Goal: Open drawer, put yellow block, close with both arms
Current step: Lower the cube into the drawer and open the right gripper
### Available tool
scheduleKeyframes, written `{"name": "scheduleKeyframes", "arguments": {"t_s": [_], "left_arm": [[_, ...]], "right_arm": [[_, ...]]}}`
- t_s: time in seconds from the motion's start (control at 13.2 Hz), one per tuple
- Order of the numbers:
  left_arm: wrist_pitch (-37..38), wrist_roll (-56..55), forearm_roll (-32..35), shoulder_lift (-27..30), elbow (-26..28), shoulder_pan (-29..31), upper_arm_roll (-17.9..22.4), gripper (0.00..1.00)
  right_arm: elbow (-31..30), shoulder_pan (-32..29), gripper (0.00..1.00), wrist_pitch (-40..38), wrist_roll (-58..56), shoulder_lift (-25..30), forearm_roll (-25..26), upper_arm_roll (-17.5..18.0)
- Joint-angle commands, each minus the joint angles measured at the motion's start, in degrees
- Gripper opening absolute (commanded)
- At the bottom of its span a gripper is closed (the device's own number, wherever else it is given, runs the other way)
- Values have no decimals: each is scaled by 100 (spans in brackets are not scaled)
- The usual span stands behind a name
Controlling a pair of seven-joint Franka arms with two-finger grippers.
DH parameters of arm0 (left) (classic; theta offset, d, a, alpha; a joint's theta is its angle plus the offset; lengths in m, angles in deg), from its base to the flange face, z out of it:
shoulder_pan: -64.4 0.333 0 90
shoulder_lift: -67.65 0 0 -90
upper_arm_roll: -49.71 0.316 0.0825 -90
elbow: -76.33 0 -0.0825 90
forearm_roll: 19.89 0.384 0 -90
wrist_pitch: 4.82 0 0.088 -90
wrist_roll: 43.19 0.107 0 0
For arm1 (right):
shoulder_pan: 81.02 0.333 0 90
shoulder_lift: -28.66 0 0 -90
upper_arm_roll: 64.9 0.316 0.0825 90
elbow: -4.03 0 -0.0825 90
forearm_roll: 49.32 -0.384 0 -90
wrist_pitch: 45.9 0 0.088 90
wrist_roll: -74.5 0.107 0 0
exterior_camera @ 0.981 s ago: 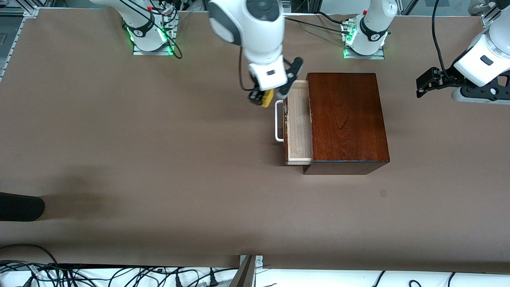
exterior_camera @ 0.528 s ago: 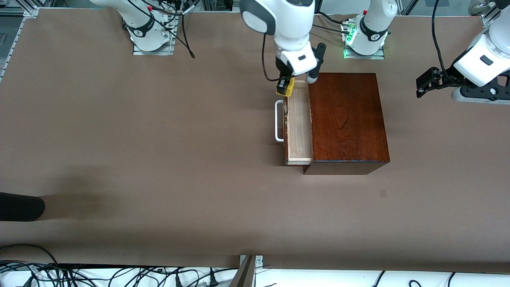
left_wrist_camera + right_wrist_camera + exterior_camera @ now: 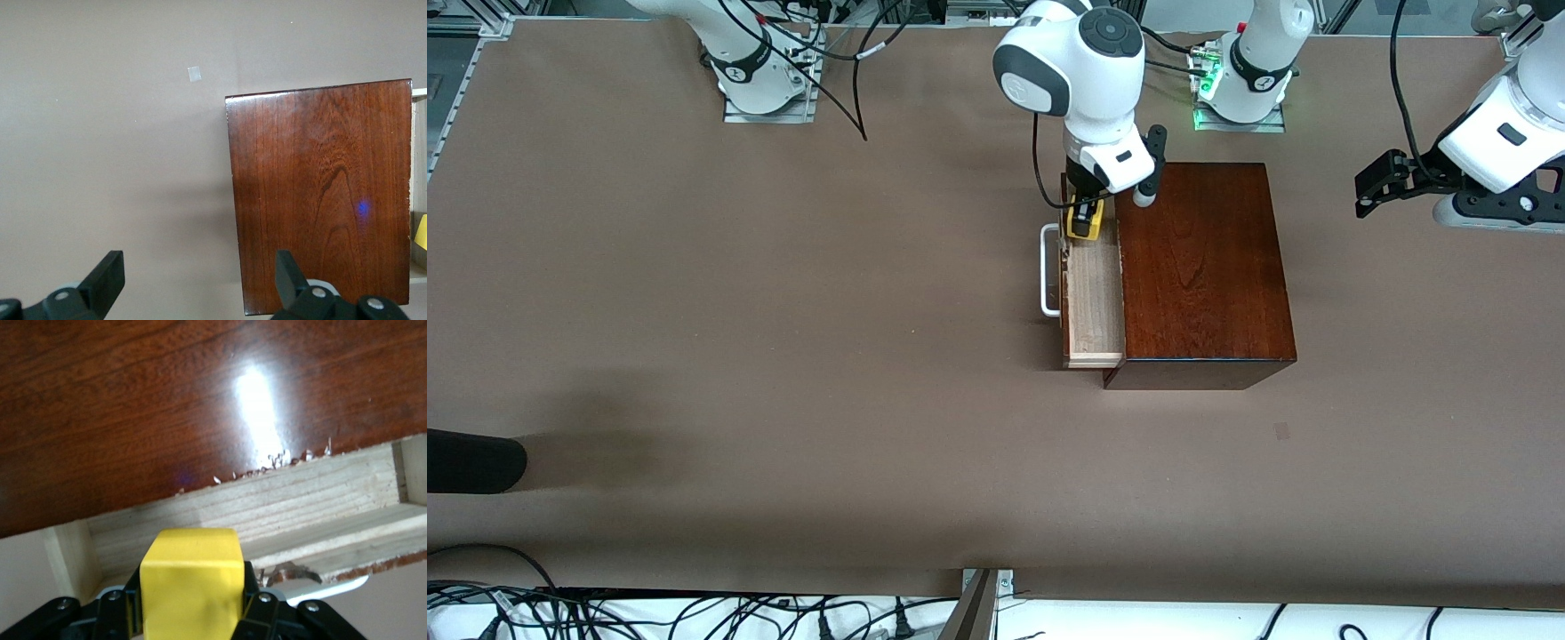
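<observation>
The drawer (image 3: 1094, 293) stands pulled out of the dark mahogany box (image 3: 1200, 267), its pale wood tray open and its white bar handle (image 3: 1048, 271) toward the right arm's end of the table. My right gripper (image 3: 1084, 221) is shut on the yellow block (image 3: 1086, 223) and holds it over the end of the tray nearest the robot bases. In the right wrist view the yellow block (image 3: 192, 580) sits between the fingers above the tray (image 3: 280, 507). My left gripper (image 3: 1376, 185) is open and waits above the table at the left arm's end; its fingers (image 3: 107, 283) show apart.
A dark rounded object (image 3: 471, 460) lies at the table's edge at the right arm's end. A small pale square mark (image 3: 1281, 431) lies on the table nearer the front camera than the box. Cables hang along the table's near edge.
My right gripper has carried the yellow block from beside the drawer's front to over the open tray. The left arm has not moved.
</observation>
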Motion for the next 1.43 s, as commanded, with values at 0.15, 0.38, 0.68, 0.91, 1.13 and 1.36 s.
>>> {"name": "scheduleKeyframes", "arguments": {"t_s": [0.15,0.38,0.68,0.91,1.13,1.36], "left_arm": [[64,33,-25,46,-25,-1,-14,100],[64,33,-25,46,-25,-1,-14,100],[64,33,-25,46,-25,-1,-14,100],[64,33,-25,46,-25,-1,-14,100],[64,33,-25,46,-25,-1,-14,100],[72,33,-25,46,-25,-1,-14,100]], "right_arm": [[458,59,0,189,-95,-336,72,-10],[458,102,0,400,-156,-442,80,-36],[458,129,0,428,-665,-530,239,-62],[441,129,0,410,-921,-547,239,-54],[397,94,0,331,-1097,-573,230,-54],[379,59,0,243,-1237,-591,221,-53]]}}
